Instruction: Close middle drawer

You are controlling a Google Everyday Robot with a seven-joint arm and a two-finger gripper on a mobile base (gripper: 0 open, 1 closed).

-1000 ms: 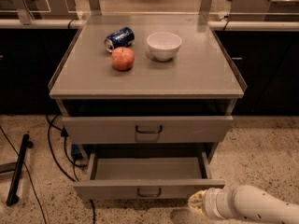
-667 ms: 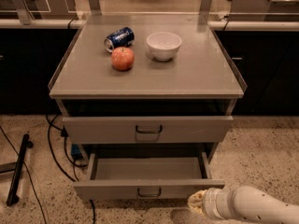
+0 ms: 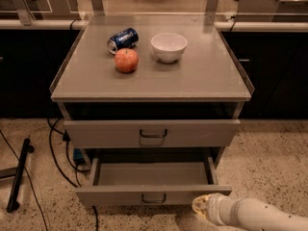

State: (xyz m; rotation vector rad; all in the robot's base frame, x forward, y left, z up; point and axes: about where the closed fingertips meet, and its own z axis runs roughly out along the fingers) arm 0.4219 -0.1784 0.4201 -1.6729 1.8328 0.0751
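The middle drawer [image 3: 120, 195] is the lowest one in view. It is pulled far out of the grey cabinet [image 3: 226, 88], so its inside is seen from above. Its low front panel carries a small dark loop handle [image 3: 154, 199] in the middle, and under the panel the floor [image 3: 269, 167] shows.

The gripper [image 3: 200, 206] is at the right end of this front panel, just beside its lower right corner. Only a yellowish rounded tip shows, and I cannot tell if it touches the panel. I also cannot tell if the gripper is open or closed; nothing is seen held in it. The white arm [image 3: 260, 215] comes from the lower right corner and lies almost level, low over the floor. Its far part is cut off by the picture edge.

Above the open drawer is a drawer with a taller front panel [image 3: 106, 133], pulled out only a little. On the cabinet top lie a red apple [image 3: 126, 60], a blue can [image 3: 122, 39] on its side just behind the apple, and a white bowl [image 3: 169, 46] near them on the right. On the left, dark cables [image 3: 57, 148] hang down to the floor near a black bar [image 3: 18, 174].
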